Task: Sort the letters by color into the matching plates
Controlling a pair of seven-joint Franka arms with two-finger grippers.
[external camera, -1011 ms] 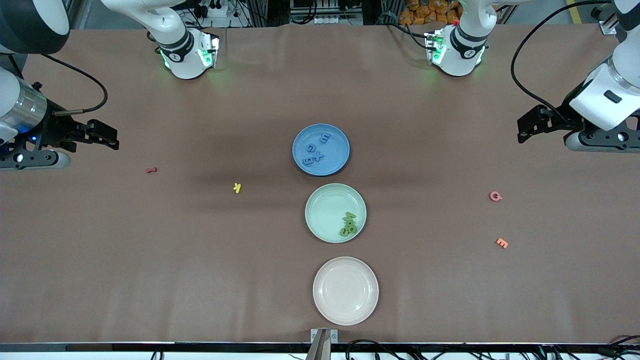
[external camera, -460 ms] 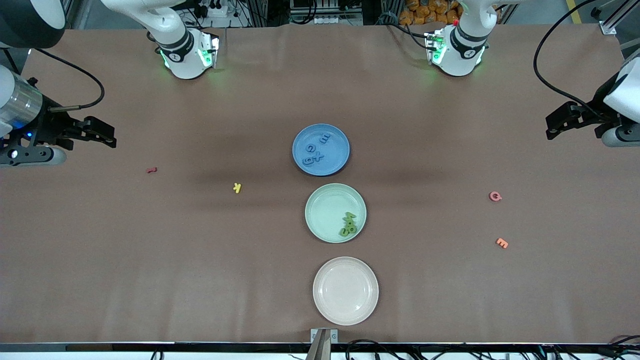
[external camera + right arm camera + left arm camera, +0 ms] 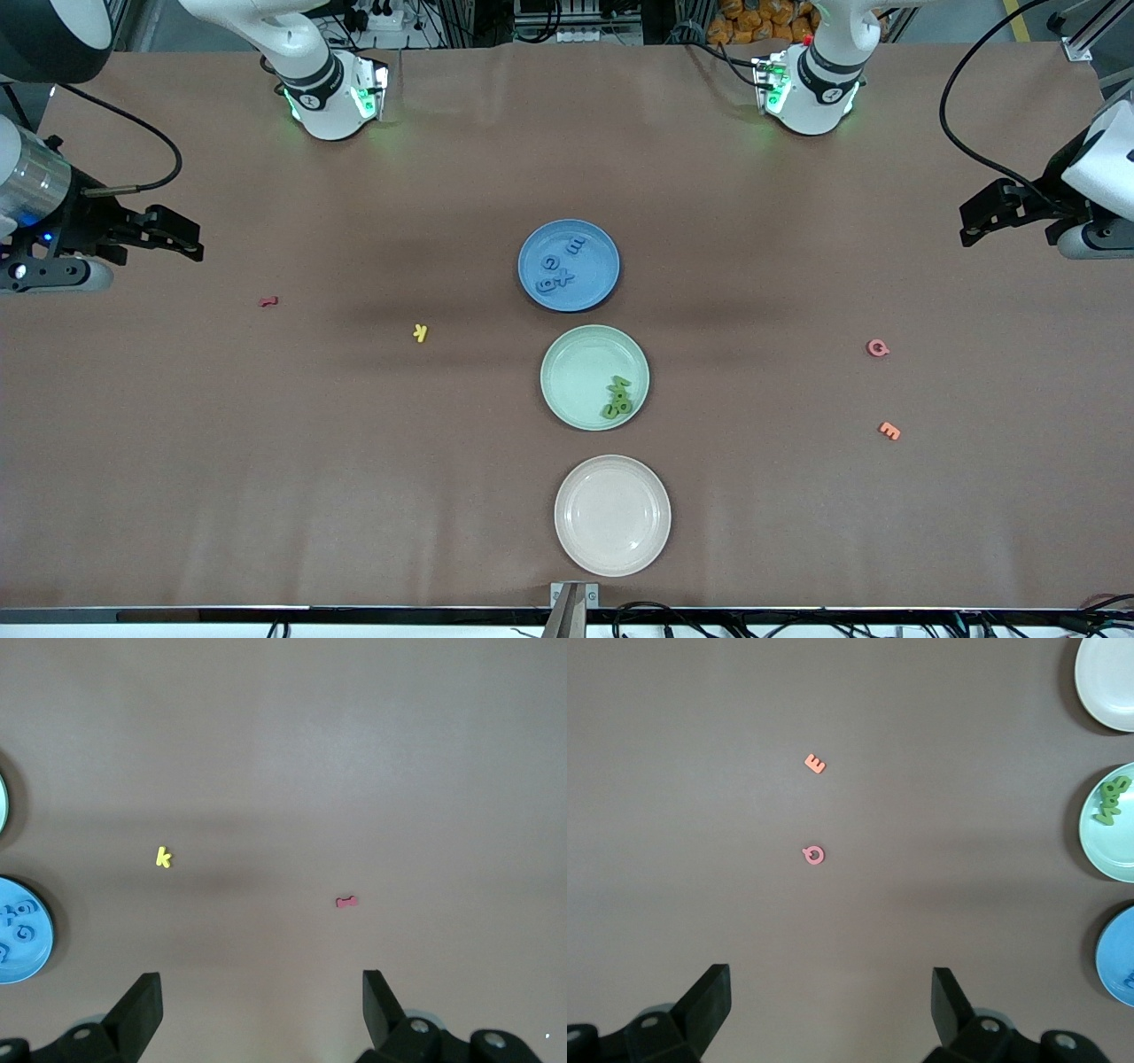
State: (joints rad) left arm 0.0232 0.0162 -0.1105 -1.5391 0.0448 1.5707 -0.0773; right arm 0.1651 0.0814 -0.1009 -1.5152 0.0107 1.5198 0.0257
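Three plates stand in a row mid-table. The blue plate (image 3: 595,246) holds several blue letters (image 3: 558,270). Nearer the camera, the green plate (image 3: 571,368) holds green letters (image 3: 617,398), and nearest is the bare cream plate (image 3: 612,515). A yellow letter (image 3: 421,333) and a red letter (image 3: 268,301) lie toward the right arm's end. A pink letter (image 3: 877,348) and an orange letter (image 3: 889,431) lie toward the left arm's end. My left gripper (image 3: 979,217) (image 3: 831,979) and my right gripper (image 3: 182,235) (image 3: 261,981) hang open and hold nothing, each above its own end.
Brown paper covers the table. Both arm bases (image 3: 332,89) (image 3: 806,89) stand along the table edge farthest from the camera. A small metal bracket (image 3: 574,595) sits at the near edge, by the cream plate.
The left gripper has pulled back toward its end of the table. The right gripper has hardly moved. Plates and letters have not moved.
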